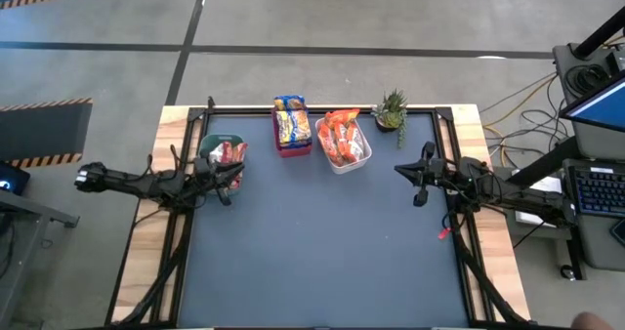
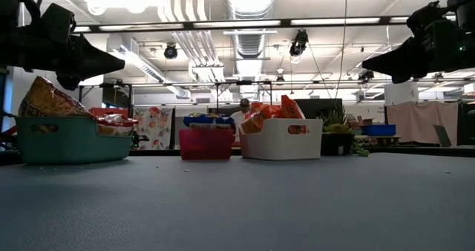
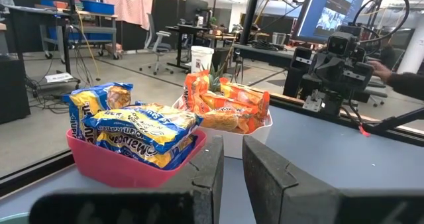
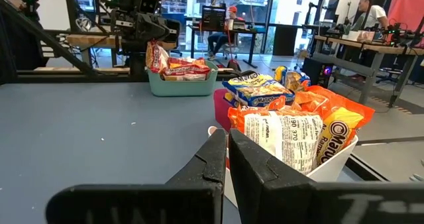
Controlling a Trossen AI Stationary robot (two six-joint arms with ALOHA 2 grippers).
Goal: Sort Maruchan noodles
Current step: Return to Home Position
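Black left gripper point(image 1: 230, 177), fingers narrowly parted, empty, hangs just beside teal-green plastic bin point(image 2: 74, 139) holding red-orange Maruchan noodle packets point(image 1: 230, 153); black right gripper point(image 1: 401, 170), fingers pressed together, empty, hovers near table's right side; yellow-and-blue packets point(image 1: 291, 123) in red plastic bin point(image 2: 206, 145); orange packets point(image 1: 340, 138) in white plastic bin point(image 2: 282, 141).

Place: open-plan robotics lab or workshop.
Above the worktop point(image 1: 322, 262): bare ducts point(image 2: 249, 2), strip lights point(image 2: 341, 21).
Beyond the worktop: desks point(image 4: 351, 48), monitor point(image 3: 328, 12), office chairs point(image 3: 158, 42).
Beside the worktop: concrete floor point(image 1: 342, 18), hazard tape point(image 1: 44, 103), loose cables point(image 1: 518, 101).
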